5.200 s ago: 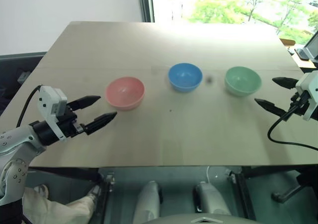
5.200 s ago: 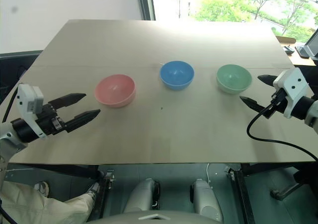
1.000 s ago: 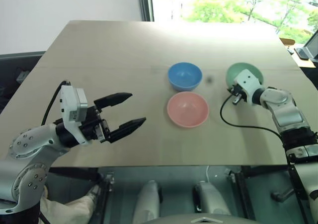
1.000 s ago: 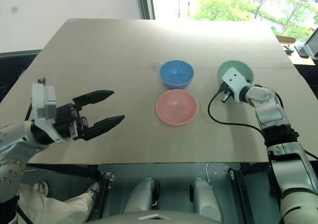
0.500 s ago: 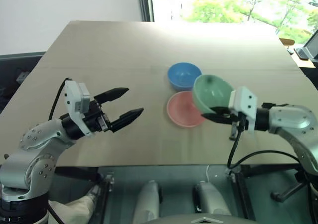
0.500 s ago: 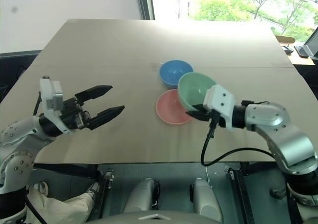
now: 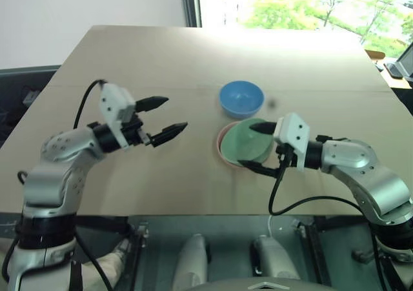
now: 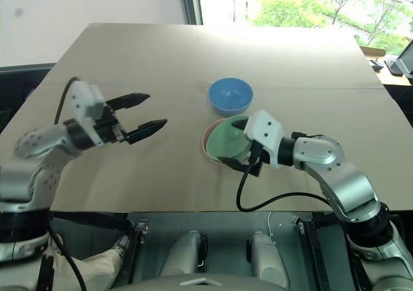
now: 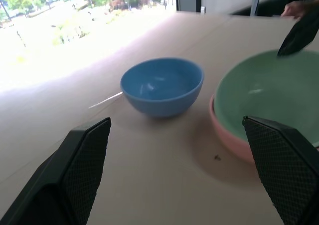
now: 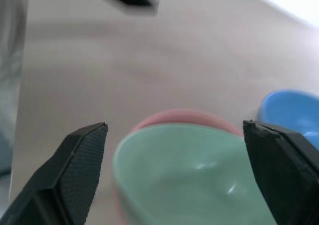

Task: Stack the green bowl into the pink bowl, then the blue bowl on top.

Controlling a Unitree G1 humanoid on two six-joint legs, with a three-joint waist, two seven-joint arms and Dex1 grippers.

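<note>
- Green bowl [image 7: 246, 142] now sits nested in the pink bowl [image 7: 222, 136]; half a second ago it hung tilted in the air above the pink one, pinched by the right gripper. Pink rim shows only as a crescent on the side toward the left arm.
- Right gripper [image 7: 253, 148] has let go: fingers wide apart, one over the far rim of the green bowl, one by the near rim, neither visibly clamping. A second ago it was closed on the bowl's edge.
- Judgement: first stacking step looks complete. The bowl seems seated a little off-centre, though I cannot tell if it is fully down.
- Blue bowl [image 7: 241, 99] stands upright just behind the stack, close to it but apart. It is the next piece to go on top.
- Left gripper [image 7: 164, 117] has come forward and further in over the table since a second ago; fingers spread, holding nothing, pointed toward the bowls with bare table between. In the left wrist view the blue bowl lies almost straight ahead of it.
- Surface: pale wooden tabletop [image 7: 193, 52] with a faint seam running across, and a small dark speck [image 7: 272, 102] beside the blue bowl.
- Room: a window [image 7: 303, 4] with sunlit trees beyond the far edge, and a plain wall to its left.
</note>
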